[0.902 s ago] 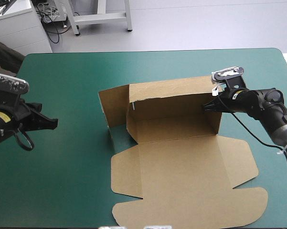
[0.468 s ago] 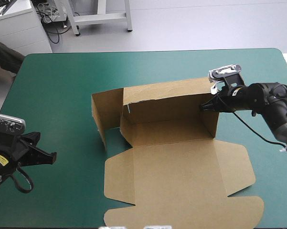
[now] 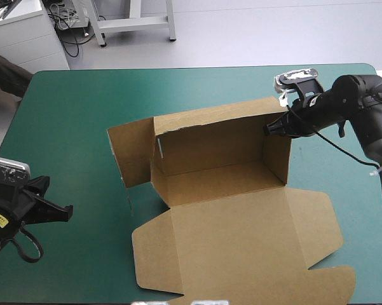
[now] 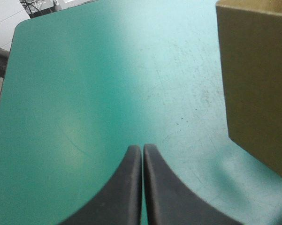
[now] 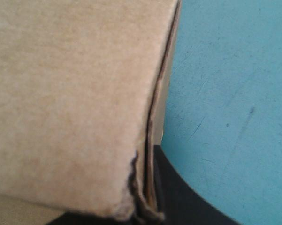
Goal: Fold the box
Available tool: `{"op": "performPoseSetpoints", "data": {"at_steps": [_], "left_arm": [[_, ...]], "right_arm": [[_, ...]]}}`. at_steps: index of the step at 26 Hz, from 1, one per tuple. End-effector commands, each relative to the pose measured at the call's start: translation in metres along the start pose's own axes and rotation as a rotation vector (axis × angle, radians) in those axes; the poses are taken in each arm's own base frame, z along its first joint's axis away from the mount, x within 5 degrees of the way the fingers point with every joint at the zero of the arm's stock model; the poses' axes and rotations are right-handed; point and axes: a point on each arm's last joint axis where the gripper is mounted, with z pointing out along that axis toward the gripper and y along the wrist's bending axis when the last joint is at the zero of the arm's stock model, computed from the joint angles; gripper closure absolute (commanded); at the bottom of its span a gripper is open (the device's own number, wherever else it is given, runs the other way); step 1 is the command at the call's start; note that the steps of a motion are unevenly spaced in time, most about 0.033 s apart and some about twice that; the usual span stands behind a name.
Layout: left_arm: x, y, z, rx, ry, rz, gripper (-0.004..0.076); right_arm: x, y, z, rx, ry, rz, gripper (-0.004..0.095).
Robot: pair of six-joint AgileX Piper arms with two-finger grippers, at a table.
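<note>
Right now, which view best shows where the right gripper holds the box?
High view: the right gripper grips the box at its raised right corner. Right wrist view shows only board edge up close; left wrist view, just one flap.

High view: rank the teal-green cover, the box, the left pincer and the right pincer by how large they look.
1. teal-green cover
2. box
3. left pincer and right pincer: alike; the left sits nearer the camera, so unranked.

High view overlooks the table (image 3: 82,101); both wrist views, seemingly close, share the box (image 3: 222,155).
</note>
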Motion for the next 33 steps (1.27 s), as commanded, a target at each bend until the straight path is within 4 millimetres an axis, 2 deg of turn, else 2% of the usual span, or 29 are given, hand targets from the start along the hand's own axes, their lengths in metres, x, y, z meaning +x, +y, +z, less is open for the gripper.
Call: {"op": "performPoseSetpoints", "data": {"at_steps": [1,13,20,23,25,26,28,29,33], "left_arm": [[-0.012,0.002,-0.005,-0.021,-0.097,-0.01,0.073],[-0.012,0.002,-0.004,-0.02,-0.095,-0.01,0.0733],[-0.012,0.002,-0.004,-0.018,-0.094,-0.012,0.0733],[-0.012,0.002,-0.004,-0.017,-0.088,-0.012,0.0733],[-0.012,0.002,-0.004,-0.017,-0.088,-0.012,0.0733],[-0.012,0.002,-0.004,-0.017,-0.088,-0.012,0.0733],[-0.012,0.002,-0.004,-0.017,-0.088,-0.012,0.0733],[-0.012,0.002,-0.004,-0.017,-0.088,-0.012,0.0733],[-0.012,0.002,-0.004,-0.017,-0.088,-0.012,0.0733]], "right_arm": [[-0.005,0.001,-0.001,-0.023,0.012,0.04,0.0926],[-0.012,-0.017,0.084,-0.053,0.204,0.092,0.0926],[-0.039,-0.029,0.12,-0.054,0.201,0.063,0.0912],[-0.048,-0.031,0.125,-0.05,0.182,0.058,0.08],[-0.055,-0.031,0.12,-0.042,0.151,0.042,0.0527],[-0.059,-0.031,0.115,-0.035,0.127,0.036,0.0341],[-0.064,-0.031,0.109,-0.029,0.105,0.037,0.0172],[-0.064,-0.03,0.106,-0.03,0.098,0.036,0.0135],[-0.066,-0.026,0.083,-0.018,0.052,0.059,0.0143]]}}
